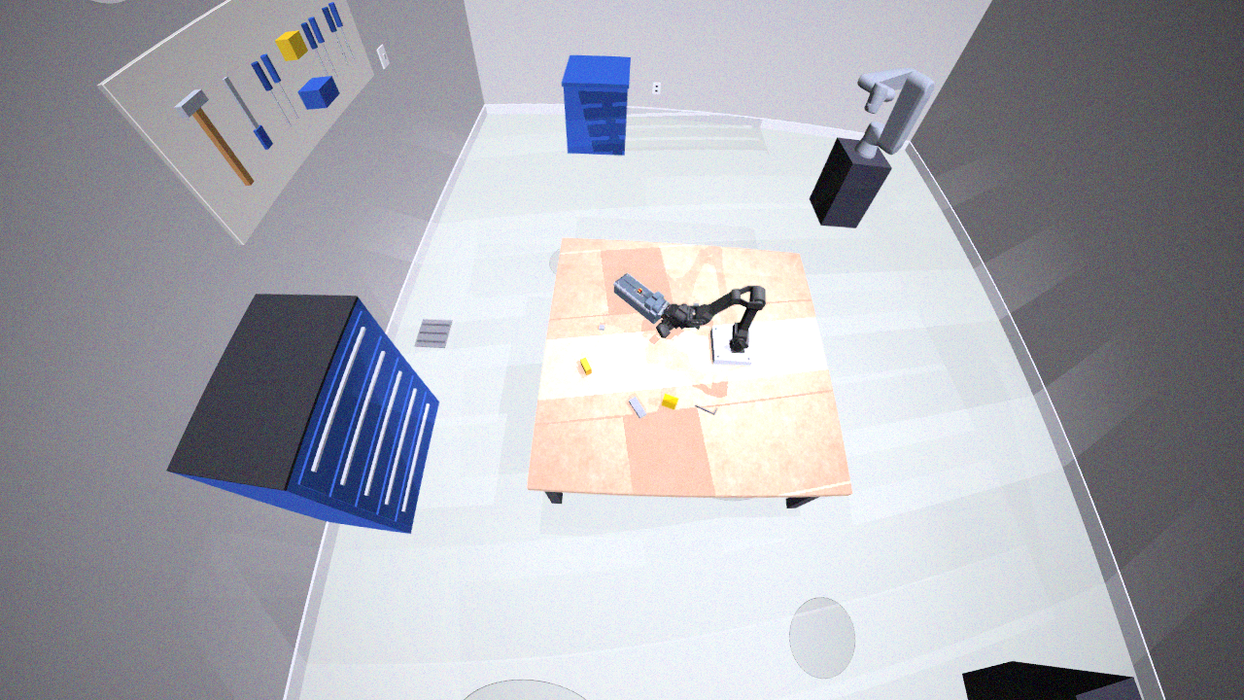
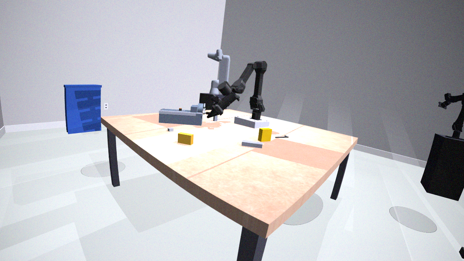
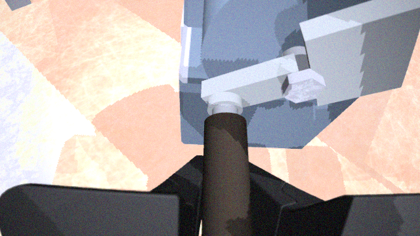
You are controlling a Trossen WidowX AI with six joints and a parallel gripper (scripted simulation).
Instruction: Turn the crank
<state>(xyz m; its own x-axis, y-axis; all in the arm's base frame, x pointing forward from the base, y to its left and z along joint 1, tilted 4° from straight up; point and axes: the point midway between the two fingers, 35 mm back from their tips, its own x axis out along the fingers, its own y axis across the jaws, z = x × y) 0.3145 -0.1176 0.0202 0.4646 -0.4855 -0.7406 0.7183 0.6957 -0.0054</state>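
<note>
Arm bent at a high elbow; wrist angled downward; gripper [image 1: 663, 331] [image 2: 210, 115] [image 3: 217, 165] at nine o'clock of its base, fingers clamped.

Top view: elevated, distant, angled steeply down over the whole wooden table [image 1: 687, 452] [image 2: 227, 155]. Exterior view: just above table height, beyond one corner, facing across it; both share the black arm [image 1: 717, 306] [image 2: 258, 84]. Wrist view: close, facing the crank arm [image 3: 249, 80].

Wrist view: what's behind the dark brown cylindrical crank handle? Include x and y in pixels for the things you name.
Behind the dark brown cylindrical crank handle [image 3: 226, 157], parts of the black fingers show on both sides; whatever lies directly behind it is hidden.
</note>
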